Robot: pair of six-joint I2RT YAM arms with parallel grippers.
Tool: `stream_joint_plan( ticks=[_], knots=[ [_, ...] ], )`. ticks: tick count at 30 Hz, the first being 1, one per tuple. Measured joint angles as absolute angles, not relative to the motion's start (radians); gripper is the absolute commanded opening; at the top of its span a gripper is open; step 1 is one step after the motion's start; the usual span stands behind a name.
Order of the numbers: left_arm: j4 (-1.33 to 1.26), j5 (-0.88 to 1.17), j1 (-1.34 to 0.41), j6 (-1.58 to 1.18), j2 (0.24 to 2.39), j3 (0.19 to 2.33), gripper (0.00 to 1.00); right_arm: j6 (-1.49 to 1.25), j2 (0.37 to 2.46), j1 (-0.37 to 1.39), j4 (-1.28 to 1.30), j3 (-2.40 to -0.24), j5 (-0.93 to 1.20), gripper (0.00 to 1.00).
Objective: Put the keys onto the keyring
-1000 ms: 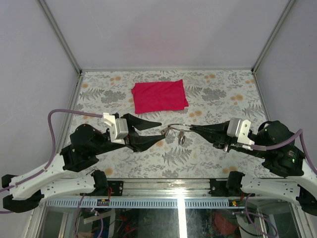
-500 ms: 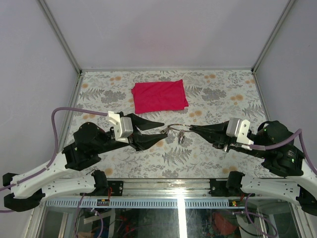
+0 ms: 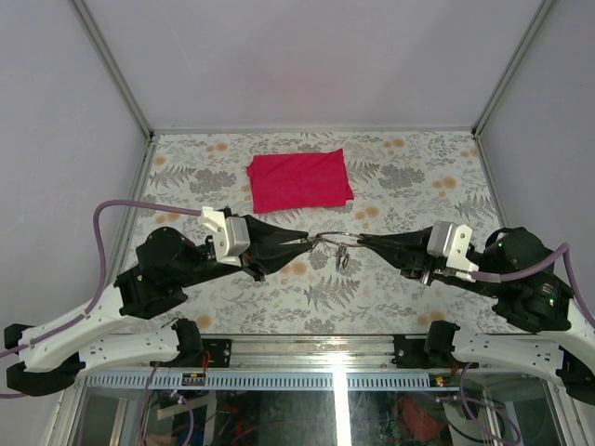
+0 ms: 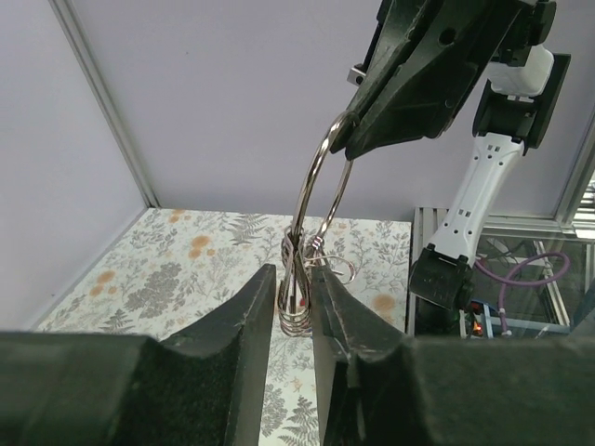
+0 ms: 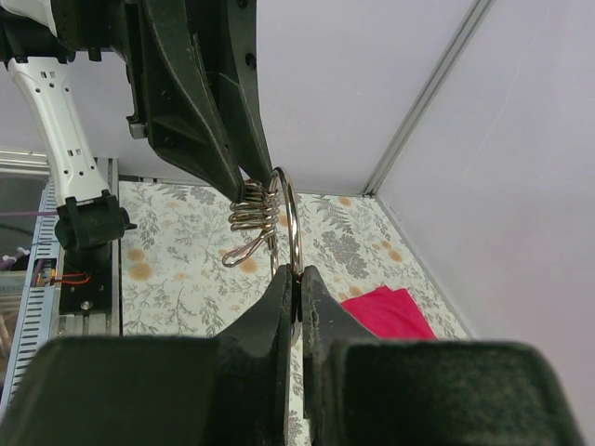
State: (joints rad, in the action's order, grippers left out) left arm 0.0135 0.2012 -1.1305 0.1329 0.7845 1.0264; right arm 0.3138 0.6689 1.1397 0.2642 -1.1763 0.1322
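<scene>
Closing on keyring (image 5: 295, 232) from 9 o'clock with left gripper (image 3: 305, 242); right gripper (image 3: 361, 238) clamped on it from 3 o'clock.

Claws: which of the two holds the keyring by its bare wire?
The right claw, pinching the keyring on its plain wire. The left claw instead is closing on the bunch of small loops hanging from it.

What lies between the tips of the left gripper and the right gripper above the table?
The keyring, at one end between the left gripper's closing fingers and gripped at the other by the right gripper, with small metal loops hanging from it. The top view shows this.
</scene>
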Motion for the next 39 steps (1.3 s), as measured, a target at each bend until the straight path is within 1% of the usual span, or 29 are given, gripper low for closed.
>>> stream_joint_plan(
  ticks=[6,8,12,15,18,29,30,35,37,39],
  knots=[
    [0.022,0.189,-1.131,0.145,0.783,1.037,0.05,0.314,0.669,1.140,0.265,-1.173,0.122,0.00],
    [0.028,0.183,-1.131,0.150,0.783,1.037,0.05,0.314,0.669,1.140,0.265,-1.172,0.121,0.00],
    [0.040,0.176,-1.131,0.154,0.783,1.038,0.11,0.314,0.668,1.140,0.265,-1.171,0.121,0.00],
    [0.047,0.175,-1.131,0.154,0.783,1.038,0.23,0.314,0.667,1.140,0.265,-1.167,0.121,0.00],
    [0.049,0.174,-1.131,0.155,0.785,1.038,0.30,0.314,0.667,1.140,0.265,-1.166,0.121,0.00],
    [0.055,0.171,-1.131,0.158,0.794,1.038,0.33,0.314,0.666,1.140,0.267,-1.165,0.121,0.00],
    [0.056,0.171,-1.131,0.158,0.796,1.038,0.32,0.314,0.665,1.140,0.270,-1.165,0.121,0.00],
    [0.066,0.171,-1.131,0.159,0.799,1.041,0.16,0.313,0.658,1.140,0.280,-1.163,0.121,0.00],
    [0.071,0.171,-1.131,0.162,0.801,1.048,0.12,0.313,0.656,1.140,0.279,-1.163,0.121,0.00],
    [0.072,0.172,-1.131,0.164,0.804,1.053,0.10,0.313,0.656,1.140,0.279,-1.163,0.121,0.00]
  ],
)
